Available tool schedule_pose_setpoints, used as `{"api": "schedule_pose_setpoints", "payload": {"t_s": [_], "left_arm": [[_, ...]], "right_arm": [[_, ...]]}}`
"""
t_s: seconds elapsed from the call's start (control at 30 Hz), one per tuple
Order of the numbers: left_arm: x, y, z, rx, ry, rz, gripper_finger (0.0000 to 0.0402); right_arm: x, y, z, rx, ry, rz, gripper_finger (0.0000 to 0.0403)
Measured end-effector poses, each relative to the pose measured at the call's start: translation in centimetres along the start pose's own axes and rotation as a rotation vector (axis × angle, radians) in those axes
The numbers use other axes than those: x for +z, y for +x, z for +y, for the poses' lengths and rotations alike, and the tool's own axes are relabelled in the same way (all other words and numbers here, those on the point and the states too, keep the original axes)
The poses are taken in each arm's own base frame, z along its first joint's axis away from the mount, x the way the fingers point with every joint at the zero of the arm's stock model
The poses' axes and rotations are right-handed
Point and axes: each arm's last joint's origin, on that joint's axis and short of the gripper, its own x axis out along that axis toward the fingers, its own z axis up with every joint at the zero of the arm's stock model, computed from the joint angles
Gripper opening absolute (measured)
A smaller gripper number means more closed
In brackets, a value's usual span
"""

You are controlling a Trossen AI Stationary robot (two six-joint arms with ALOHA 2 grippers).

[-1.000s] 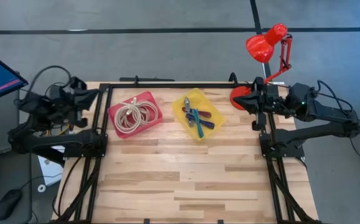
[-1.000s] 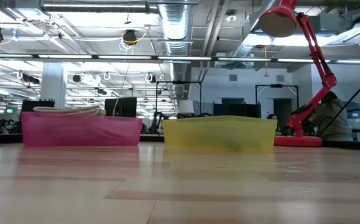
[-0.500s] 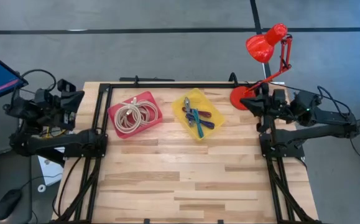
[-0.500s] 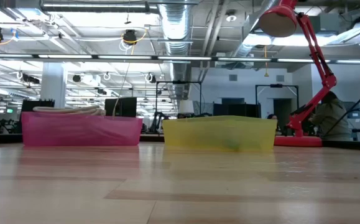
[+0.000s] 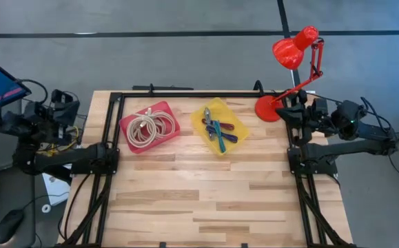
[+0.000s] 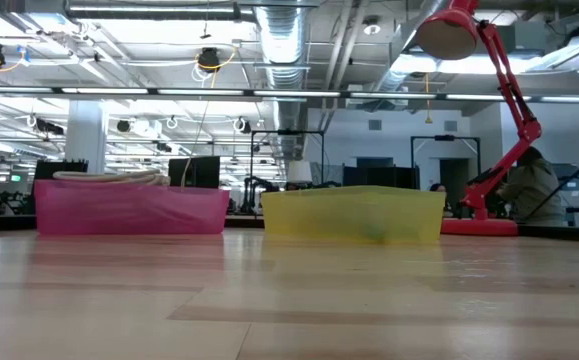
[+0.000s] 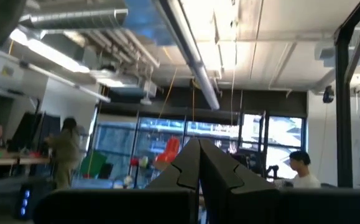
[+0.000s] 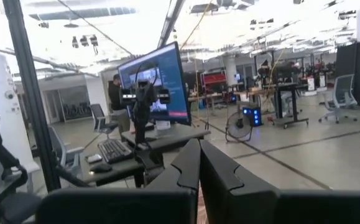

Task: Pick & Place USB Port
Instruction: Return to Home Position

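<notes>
Your left tool sits folded over the left edge of the table, holding nothing. In the left wrist view its two dark fingers are pressed together, tip to tip. Your right tool sits the same way at the opposite edge, and the right wrist view shows its fingers also pressed together and empty. Both tools point in towards the table, each facing the other.

The pink bin lies on the table on the side nearer your left tool, apart from it. A coil of white cable rests inside it, and in the low view the coil's top shows just over the pink wall. The yellow bin stands just beside the pink one, between it and your right tool. A small bundle of blue and purple cables lies in it.

The base of a red desk lamp stands close beside your right tool. Its shade reaches up and away beyond the table's far edge.
</notes>
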Motion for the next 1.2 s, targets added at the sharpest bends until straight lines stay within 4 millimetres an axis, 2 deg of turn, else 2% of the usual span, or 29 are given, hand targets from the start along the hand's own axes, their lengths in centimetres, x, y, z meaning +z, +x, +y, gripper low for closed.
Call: {"api": "schedule_pose_setpoints", "payload": {"t_s": [0.77,1.1,1.2], "left_arm": [[0.0,-0.5,0.1,0.006,-0.028,0.007,0.0005],[0.0,-0.5,0.1,0.006,-0.028,0.006,0.0005],[0.0,-0.5,0.1,0.006,-0.022,0.007,0.0005]], "right_arm": [[1.3,-7.6,-1.5,-0.035,0.03,-0.143,0.0],[1.0,-10.5,-2.1,-0.032,0.039,-0.175,0.0],[0.9,-10.5,-2.1,-0.035,0.034,-0.164,0.0]]}}
